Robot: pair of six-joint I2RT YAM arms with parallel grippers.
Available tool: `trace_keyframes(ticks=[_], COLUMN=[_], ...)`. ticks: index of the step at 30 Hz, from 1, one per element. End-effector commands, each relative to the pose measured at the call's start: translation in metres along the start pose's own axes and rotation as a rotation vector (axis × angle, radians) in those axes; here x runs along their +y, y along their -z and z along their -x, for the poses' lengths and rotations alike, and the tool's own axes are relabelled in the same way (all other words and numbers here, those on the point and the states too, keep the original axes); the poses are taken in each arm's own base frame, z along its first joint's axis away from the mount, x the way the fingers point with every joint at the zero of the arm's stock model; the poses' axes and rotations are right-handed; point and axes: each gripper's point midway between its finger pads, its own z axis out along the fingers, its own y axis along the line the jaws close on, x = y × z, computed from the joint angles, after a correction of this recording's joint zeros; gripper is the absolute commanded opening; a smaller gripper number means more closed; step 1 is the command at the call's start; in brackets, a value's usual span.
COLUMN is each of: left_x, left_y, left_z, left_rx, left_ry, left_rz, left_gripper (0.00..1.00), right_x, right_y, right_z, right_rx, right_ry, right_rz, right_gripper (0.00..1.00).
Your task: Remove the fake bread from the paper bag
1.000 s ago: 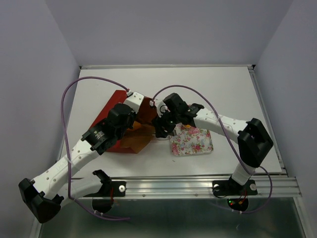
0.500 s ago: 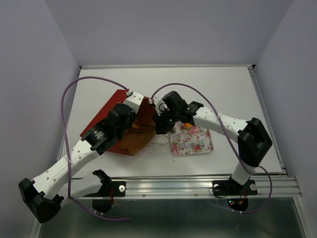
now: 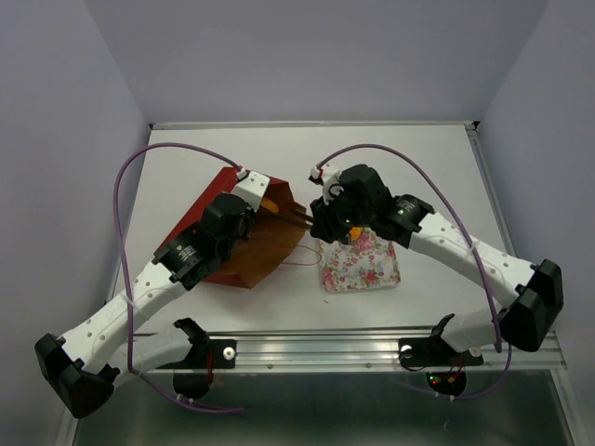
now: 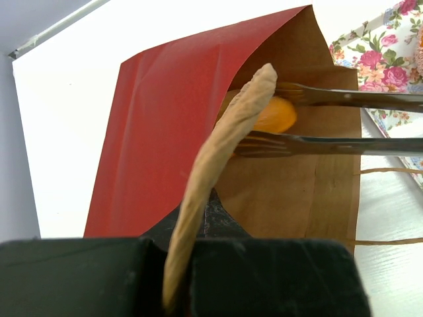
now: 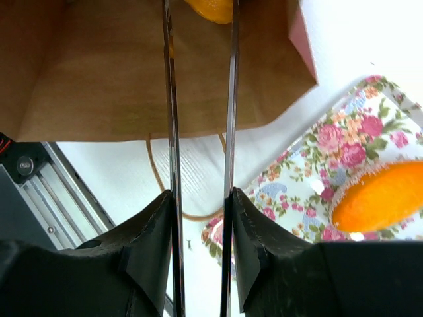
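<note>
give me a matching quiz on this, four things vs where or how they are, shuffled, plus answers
1 left claw
2 right claw
3 tongs
4 floral tray

A grip a bread piece inside the paper bag
B pinches the bag's rim
C carries a second bread piece
D shut on the tongs

Pairs: 1-B, 2-D, 3-A, 4-C

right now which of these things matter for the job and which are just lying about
Job: bag; tray; bread in bag; bread on tray; left fingers, pinching the bag rim; right fingers, shut on the tongs.
Lying about: rail.
</note>
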Motion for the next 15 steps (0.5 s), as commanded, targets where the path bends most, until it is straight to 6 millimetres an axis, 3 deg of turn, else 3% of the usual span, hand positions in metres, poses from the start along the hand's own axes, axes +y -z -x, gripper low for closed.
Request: trace_keyframes(ticks=[1, 9, 15], left_x=[0.008, 0.014, 0.012], left_y=[0.007, 0.008, 0.002], left_z=[0.025, 0.032, 0.032], left_rx=[-0.080, -0.102, -0.091], left_ry=[0.038, 0.064, 0.068], left_rz=[0.030, 0.067, 0.072], left_gripper=[0.00, 0.00, 0.00], right_x=[0.003, -0.001, -0.010], right_y=[0.028, 0.089, 0.140], right_z=[0.009, -0.023, -0.028], right_rx=[-0.060, -0.005, -0.038], right_ry=[-0.025, -0.129, -0.221], right_rz=[-0.033, -0.137, -0.257], right_gripper=[0.09, 0.04, 0.01])
